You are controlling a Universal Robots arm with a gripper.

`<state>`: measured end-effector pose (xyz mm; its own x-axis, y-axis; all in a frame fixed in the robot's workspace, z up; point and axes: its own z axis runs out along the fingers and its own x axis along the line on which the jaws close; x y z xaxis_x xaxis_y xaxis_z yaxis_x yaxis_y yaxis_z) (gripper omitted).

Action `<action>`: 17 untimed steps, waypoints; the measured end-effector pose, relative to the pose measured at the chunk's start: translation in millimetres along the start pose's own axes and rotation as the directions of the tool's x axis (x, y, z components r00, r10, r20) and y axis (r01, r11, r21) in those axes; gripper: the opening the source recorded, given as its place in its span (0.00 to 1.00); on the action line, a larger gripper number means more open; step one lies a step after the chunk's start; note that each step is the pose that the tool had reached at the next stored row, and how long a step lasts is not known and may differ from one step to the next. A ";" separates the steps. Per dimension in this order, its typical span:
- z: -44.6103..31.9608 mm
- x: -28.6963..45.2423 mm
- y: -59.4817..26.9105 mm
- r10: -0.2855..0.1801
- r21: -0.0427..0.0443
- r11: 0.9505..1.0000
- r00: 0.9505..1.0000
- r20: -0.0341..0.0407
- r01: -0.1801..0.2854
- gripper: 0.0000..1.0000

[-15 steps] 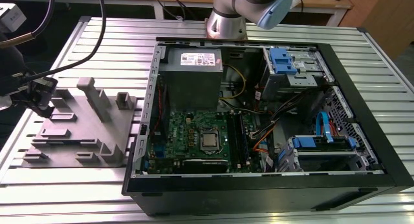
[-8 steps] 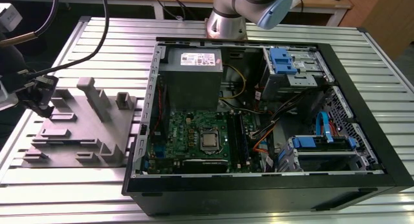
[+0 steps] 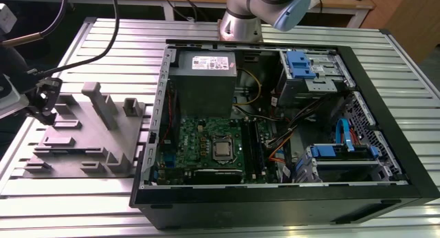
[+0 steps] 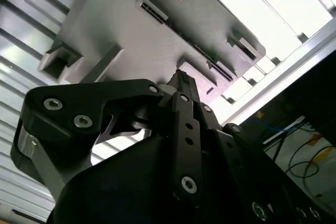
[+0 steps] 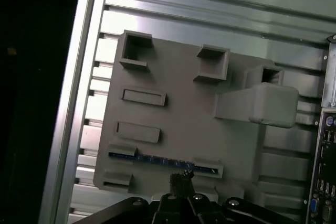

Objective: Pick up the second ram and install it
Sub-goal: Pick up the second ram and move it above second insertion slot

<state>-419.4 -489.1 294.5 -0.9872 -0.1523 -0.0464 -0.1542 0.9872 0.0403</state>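
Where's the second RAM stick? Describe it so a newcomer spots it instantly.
On the slatted aluminium table lies a grey moulded fixture plate beside the open black computer case. The second ram sits on edge in the plate's slot by the black gripper. It is the one thin dark blue strip; everything around it is plain grey.

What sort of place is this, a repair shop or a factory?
Probably a robotics lab or test bench rather than a shop: a robot arm stands at a slotted aluminium table that carries an opened desktop computer case and a grey parts fixture.
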 end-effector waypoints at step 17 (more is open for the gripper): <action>2.0 0.1 -0.1 -0.294 -0.008 0.956 0.956 -0.012 0.294 0.07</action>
<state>-419.3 -489.1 292.5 -0.8985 -0.4368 -0.0442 -0.4383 0.8982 0.0333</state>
